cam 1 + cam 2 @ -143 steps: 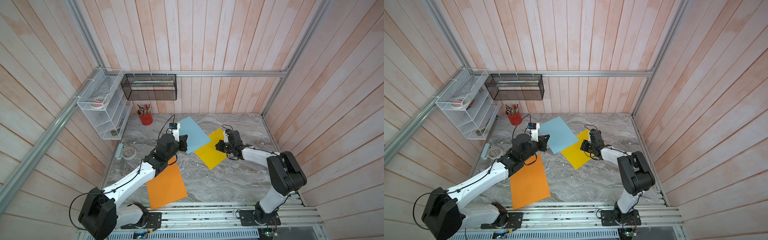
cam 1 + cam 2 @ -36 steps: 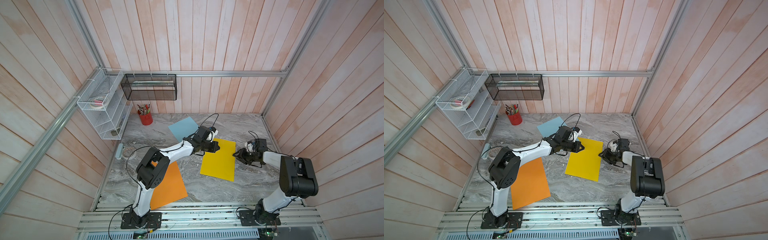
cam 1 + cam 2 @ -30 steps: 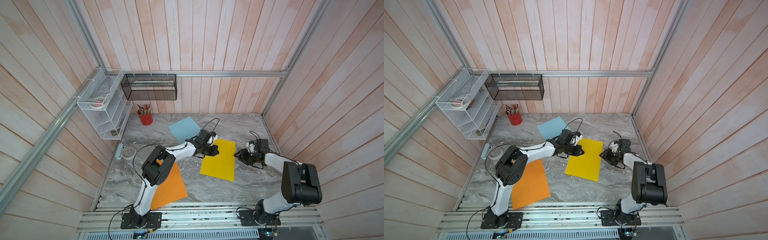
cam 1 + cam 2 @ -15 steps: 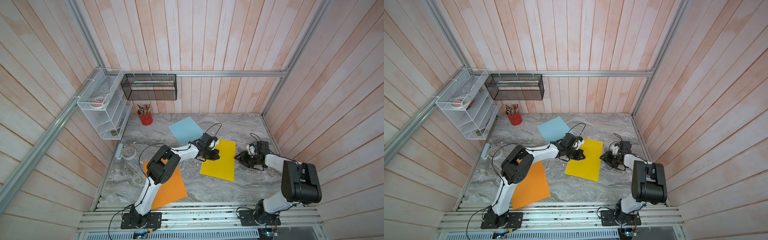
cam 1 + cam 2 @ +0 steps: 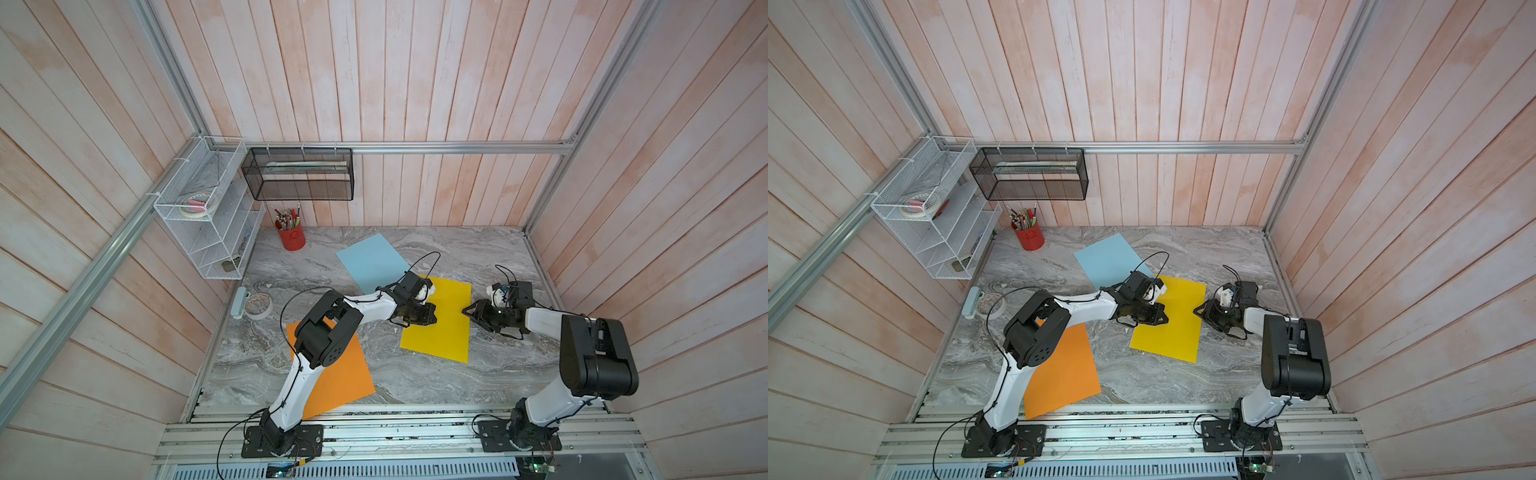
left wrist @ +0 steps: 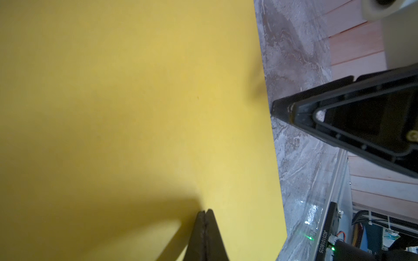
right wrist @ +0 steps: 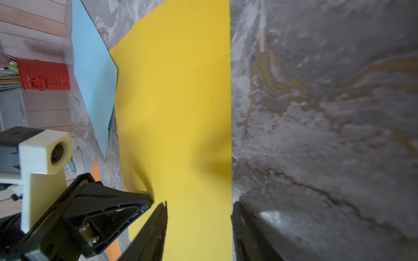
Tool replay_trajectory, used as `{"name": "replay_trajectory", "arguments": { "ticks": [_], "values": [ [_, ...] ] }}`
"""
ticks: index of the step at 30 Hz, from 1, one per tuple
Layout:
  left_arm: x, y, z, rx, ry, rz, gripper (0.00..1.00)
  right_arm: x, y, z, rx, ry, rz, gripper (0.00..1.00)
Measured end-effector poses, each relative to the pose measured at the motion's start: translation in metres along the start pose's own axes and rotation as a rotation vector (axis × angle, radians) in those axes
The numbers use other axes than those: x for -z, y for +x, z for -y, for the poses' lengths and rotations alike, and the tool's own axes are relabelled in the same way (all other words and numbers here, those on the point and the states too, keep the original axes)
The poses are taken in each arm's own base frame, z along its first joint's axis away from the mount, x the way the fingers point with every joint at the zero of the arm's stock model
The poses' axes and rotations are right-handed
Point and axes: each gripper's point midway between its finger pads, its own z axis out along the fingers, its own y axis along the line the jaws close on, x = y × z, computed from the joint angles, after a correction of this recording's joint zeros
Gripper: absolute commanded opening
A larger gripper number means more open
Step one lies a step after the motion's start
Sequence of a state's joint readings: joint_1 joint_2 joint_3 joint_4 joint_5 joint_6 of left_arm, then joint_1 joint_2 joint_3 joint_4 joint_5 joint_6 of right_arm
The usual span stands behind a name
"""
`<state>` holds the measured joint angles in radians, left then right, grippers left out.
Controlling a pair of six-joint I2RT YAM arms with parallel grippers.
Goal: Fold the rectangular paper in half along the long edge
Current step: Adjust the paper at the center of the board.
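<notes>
Past the orange sheet (image 5: 345, 374), now finds the yellow paper (image 5: 446, 332) dragged out square and flat on the marble tabletop (image 5: 415, 382), unfolded but ready for folding. Rests the left gripper (image 5: 430, 318), tips pinched together and empty, on the paper near its left long edge. Holds the right gripper (image 5: 467, 309) half spread, slowly widening, astride the right long edge. Beyond, barely touches the blue sheet (image 5: 372, 259).

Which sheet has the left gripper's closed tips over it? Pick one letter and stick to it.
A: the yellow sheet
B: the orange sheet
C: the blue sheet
A: in the left wrist view the left gripper, with its jaws shut, points out across the yellow sheet, and both top views show it over that same sheet.
</notes>
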<state>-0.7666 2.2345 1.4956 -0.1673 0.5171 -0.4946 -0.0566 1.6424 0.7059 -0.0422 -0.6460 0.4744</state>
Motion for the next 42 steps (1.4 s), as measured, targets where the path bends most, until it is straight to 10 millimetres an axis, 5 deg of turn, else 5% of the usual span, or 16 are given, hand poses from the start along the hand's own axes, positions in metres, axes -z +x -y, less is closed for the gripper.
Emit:
{"name": "replay_trajectory", "arguments": {
  "ticks": [6,14,20,26,29,42],
  "values": [
    [-0.001,0.0,0.001,0.001,0.013,0.007,0.0,-0.023,0.002,-0.026,0.054,-0.037,-0.041,0.51],
    [-0.001,0.0,0.001,0.004,0.016,0.007,0.0,-0.049,0.032,-0.07,0.041,-0.167,-0.156,0.51],
    [-0.001,0.0,0.001,0.001,0.018,0.012,0.0,-0.029,0.028,-0.069,-0.009,-0.162,-0.108,0.47],
    [-0.001,0.001,0.001,-0.003,0.022,0.017,0.0,0.011,-0.007,-0.062,-0.009,-0.133,0.049,0.29],
    [-0.001,0.001,0.001,-0.004,0.025,0.018,0.0,0.01,-0.008,-0.054,-0.008,-0.103,0.046,0.17],
    [0.007,0.009,0.002,0.013,0.014,0.0,0.0,0.006,0.006,-0.022,-0.019,0.048,0.003,0.0]
  ]
}}
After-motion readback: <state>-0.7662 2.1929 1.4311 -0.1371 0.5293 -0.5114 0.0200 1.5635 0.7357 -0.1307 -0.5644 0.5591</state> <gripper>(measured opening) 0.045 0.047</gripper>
